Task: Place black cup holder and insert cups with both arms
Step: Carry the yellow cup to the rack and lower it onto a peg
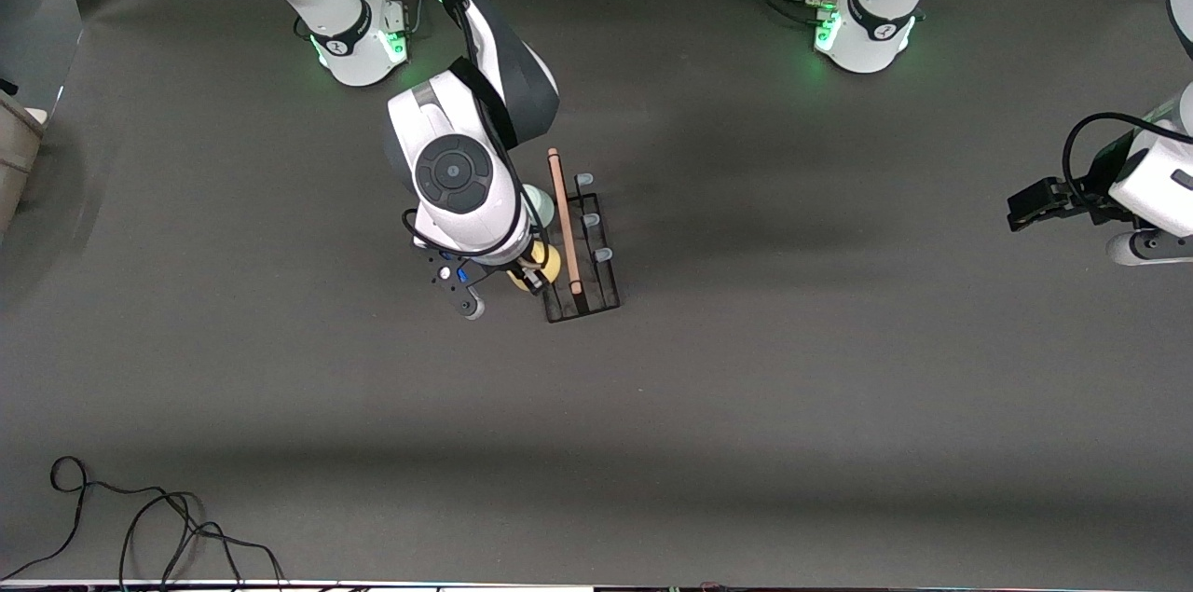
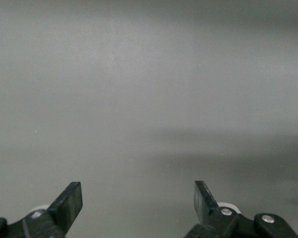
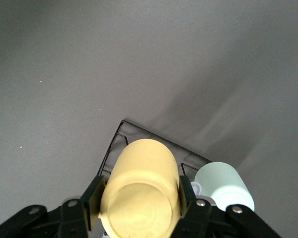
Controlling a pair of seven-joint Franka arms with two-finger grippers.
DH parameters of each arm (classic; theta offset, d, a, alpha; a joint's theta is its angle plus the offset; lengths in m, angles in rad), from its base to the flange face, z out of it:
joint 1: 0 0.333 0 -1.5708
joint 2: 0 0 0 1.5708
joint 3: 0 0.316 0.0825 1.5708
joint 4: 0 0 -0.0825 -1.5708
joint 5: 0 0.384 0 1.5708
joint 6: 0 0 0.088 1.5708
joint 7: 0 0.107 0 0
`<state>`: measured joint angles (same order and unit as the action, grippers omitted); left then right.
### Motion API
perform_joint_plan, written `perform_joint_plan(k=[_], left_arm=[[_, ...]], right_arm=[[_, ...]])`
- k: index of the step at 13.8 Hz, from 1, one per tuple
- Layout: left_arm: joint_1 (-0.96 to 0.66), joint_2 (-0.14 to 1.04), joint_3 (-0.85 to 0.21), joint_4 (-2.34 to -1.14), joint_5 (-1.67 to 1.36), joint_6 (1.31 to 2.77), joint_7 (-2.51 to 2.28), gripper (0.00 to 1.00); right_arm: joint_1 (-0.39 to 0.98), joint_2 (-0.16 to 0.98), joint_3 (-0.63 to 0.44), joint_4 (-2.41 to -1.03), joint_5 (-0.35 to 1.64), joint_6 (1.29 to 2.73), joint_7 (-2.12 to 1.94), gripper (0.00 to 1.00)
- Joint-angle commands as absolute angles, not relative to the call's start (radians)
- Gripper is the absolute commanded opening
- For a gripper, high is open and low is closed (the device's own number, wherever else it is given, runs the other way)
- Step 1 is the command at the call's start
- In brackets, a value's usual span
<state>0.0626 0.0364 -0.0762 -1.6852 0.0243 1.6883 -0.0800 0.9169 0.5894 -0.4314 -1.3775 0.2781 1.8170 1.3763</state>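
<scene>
The black cup holder (image 1: 596, 289) stands mid-table with its wooden rod handle (image 1: 563, 219) on top and three bare pale-tipped pegs (image 1: 591, 220) on the side toward the left arm's end. My right gripper (image 1: 531, 277) is over the holder's other side, shut on the yellow cup (image 1: 548, 264), which is upside down. In the right wrist view the fingers (image 3: 92, 196) press both sides of the yellow cup (image 3: 141, 193) above the holder's wire base (image 3: 120, 134). The mint green cup (image 1: 539, 200) sits upside down on the holder beside it; it also shows in the right wrist view (image 3: 223, 186). The light blue cup is out of view. My left gripper (image 1: 1025, 208) waits open and empty at the left arm's end (image 2: 139, 198).
Black cables (image 1: 140, 527) lie near the table's front edge toward the right arm's end. A beige box (image 1: 14, 154) sits at that end's edge. The left wrist view shows only bare grey table (image 2: 149, 99).
</scene>
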Motion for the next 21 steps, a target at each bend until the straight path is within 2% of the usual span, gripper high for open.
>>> perform_joint_plan(k=[1, 9, 10, 11, 14, 18, 21], left_arm=[[0.069, 0.025, -0.075, -1.678, 0.017, 1.669, -0.060, 1.00], [0.078, 0.025, -0.077, -1.677, 0.017, 1.674, -0.054, 1.00], [0.078, 0.025, -0.077, -1.677, 0.017, 1.675, -0.052, 1.00], [0.080, 0.025, -0.075, -1.675, 0.017, 1.674, -0.052, 1.00], [0.081, 0.025, -0.075, -1.671, 0.015, 1.672, -0.049, 1.00], [0.081, 0.025, -0.075, -1.675, 0.017, 1.669, -0.048, 1.00], [0.083, 0.026, -0.075, -1.675, 0.015, 1.669, -0.035, 1.00]], right_arm=[[0.933, 0.581, -0.437, -1.443, 0.268, 1.897, 1.394, 0.00], [0.957, 0.661, -0.431, -1.457, 0.275, 1.980, 1.397, 0.00], [0.954, 0.661, -0.431, -1.456, 0.276, 1.979, 1.391, 0.27], [0.947, 0.654, -0.431, -1.451, 0.276, 1.974, 1.396, 0.99], [0.943, 0.611, -0.443, -1.419, 0.268, 1.921, 1.385, 1.00], [0.936, 0.526, -0.479, -1.290, 0.267, 1.709, 1.362, 1.00], [0.934, 0.411, -0.531, -1.293, 0.265, 1.568, 1.183, 1.00]])
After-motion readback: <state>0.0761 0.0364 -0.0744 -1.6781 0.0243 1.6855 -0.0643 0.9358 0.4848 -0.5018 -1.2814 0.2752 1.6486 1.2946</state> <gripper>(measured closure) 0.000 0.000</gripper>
